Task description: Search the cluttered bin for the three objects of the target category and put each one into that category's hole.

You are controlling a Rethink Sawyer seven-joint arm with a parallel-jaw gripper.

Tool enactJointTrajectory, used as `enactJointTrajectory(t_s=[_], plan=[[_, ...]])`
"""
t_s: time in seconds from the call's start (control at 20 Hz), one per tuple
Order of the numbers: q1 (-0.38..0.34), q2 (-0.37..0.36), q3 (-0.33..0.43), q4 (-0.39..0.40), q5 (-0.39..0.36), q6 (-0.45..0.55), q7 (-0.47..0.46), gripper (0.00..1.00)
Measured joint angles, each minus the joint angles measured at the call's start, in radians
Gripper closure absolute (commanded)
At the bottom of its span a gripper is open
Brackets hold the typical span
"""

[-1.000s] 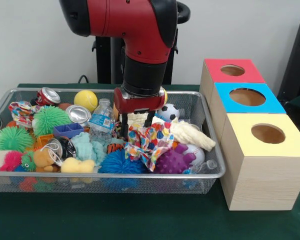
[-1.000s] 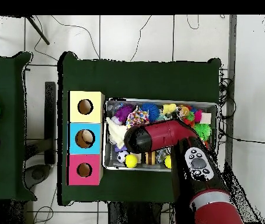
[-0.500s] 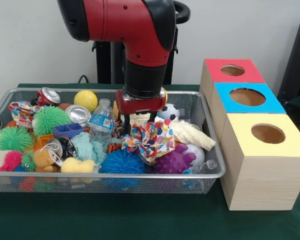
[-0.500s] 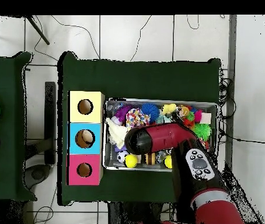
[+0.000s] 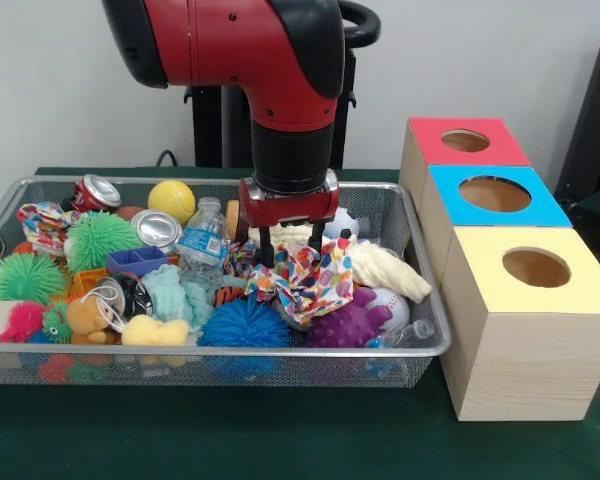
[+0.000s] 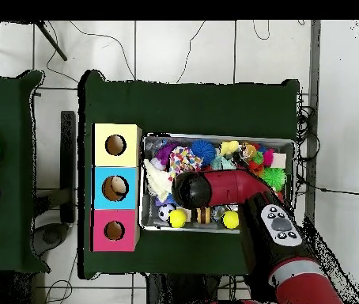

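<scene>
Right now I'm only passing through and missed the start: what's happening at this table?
A red and black Sawyer arm reaches down into the wire mesh bin of toys, cans and balls. Its gripper is open at a multicoloured printed fabric piece, which lies bunched on the clutter. Three wooden cubes stand beside the bin; the yellow-topped cube's hole is still empty, so nothing has gone in yet as far as can be seen.

hand [image 5: 292, 245] tips buried in printed cloth [image 5: 305, 278], overhead hidden by arm [image 6: 222, 188]
</scene>
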Motion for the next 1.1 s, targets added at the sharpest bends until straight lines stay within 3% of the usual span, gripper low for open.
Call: enactJointTrajectory(t_s=[0.35,0.4,1.1], plan=[[-0.010,-0.002,0.023,0.020,0.025,-0.003,0.000,0.00],[-0.012,-0.002,0.028,0.024,0.025,-0.005,0.000,1.00],[-0.016,-0.003,0.051,0.026,0.024,-0.012,0.000,1.00]])
